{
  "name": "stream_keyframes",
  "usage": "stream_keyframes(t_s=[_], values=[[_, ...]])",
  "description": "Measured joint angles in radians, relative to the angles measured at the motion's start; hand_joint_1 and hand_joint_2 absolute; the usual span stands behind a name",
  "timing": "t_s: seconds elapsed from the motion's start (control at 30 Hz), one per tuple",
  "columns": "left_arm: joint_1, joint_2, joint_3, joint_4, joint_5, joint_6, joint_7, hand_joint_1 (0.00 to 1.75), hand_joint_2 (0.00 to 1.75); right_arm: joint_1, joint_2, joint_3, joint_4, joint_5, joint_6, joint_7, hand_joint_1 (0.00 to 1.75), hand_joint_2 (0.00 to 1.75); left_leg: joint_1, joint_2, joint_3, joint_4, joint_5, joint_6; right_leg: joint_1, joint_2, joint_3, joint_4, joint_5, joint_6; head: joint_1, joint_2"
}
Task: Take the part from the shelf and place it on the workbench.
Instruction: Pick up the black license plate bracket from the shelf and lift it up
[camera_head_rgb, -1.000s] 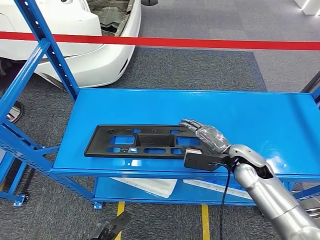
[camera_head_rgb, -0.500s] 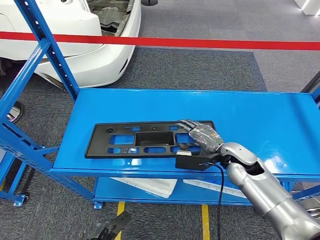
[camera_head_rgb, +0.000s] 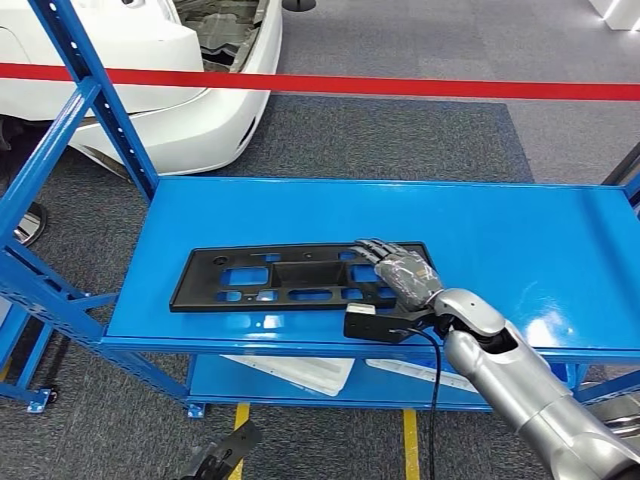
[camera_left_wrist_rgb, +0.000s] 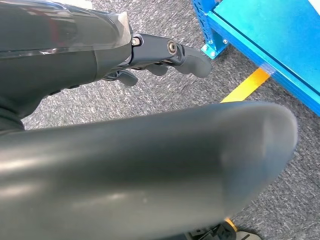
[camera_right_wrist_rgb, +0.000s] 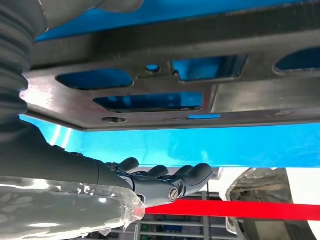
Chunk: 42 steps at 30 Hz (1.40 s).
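Near front edge of blue shelf (camera_head_rgb: 498, 240): black part (camera_head_rgb: 249, 279), a long flat plate with cut-outs, lying flat, its length parallel to that edge, nearer the left end. Right hand (camera_head_rgb: 400, 268) over the part's right end, fingers stretched flat across the top face; right wrist view shows the fingers (camera_right_wrist_rgb: 177, 180) straight and spread beyond the plate's far edge, thumb on the near side. No closure visible, so read as open, resting on or just above the part; contact not certain. Left hand (camera_left_wrist_rgb: 166, 52) hanging beside the shelf's front corner over grey carpet, fingers loosely extended, holding nothing.

Step judged: reach done, grasp not yet made. Next move calls for fingers curling over the far long edge with thumb under the near edge, then a level lift. Grip sits far from the part's middle, so the left end likely to droop or drag.

Around: white panels (camera_head_rgb: 302, 372) on the lower tier, blue upright (camera_head_rgb: 98, 95) at the back-left corner, red barrier tape (camera_head_rgb: 340, 84) behind, white car body (camera_head_rgb: 151, 90) beyond. Workbench not identifiable. Upright may obstruct a leftward swing.
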Motion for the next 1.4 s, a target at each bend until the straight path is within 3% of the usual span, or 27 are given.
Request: stream_keyframes(t_s=[0.47,0.97,1.4], values=[[0.0,0.0,-0.001,0.0,0.002,0.0,0.0,0.0,0.0,0.002,0.001,-0.019,-0.028,0.04,0.003,0.013,0.0,1.75,0.0,0.0,0.0,0.0,0.0,0.0,0.0,0.0,0.0,0.0,0.0,0.0,0.0,0.0],[0.0,0.0,-0.006,0.0,0.014,0.003,0.002,0.0,0.0,0.002,0.021,0.011,0.047,0.111,-0.017,0.023,0.0,1.75,0.0,0.0,0.0,0.0,0.0,0.0,0.0,0.0,0.0,0.0,0.0,0.0,0.0,0.0],[0.0,0.0,-0.006,0.0,0.018,0.009,0.003,0.0,0.0,0.005,0.041,0.02,0.094,0.285,-0.205,0.137,0.0,1.75,0.0,0.0,0.0,0.0,0.0,0.0,0.0,0.0,0.0,0.0,0.0,0.0,0.0,0.0]])
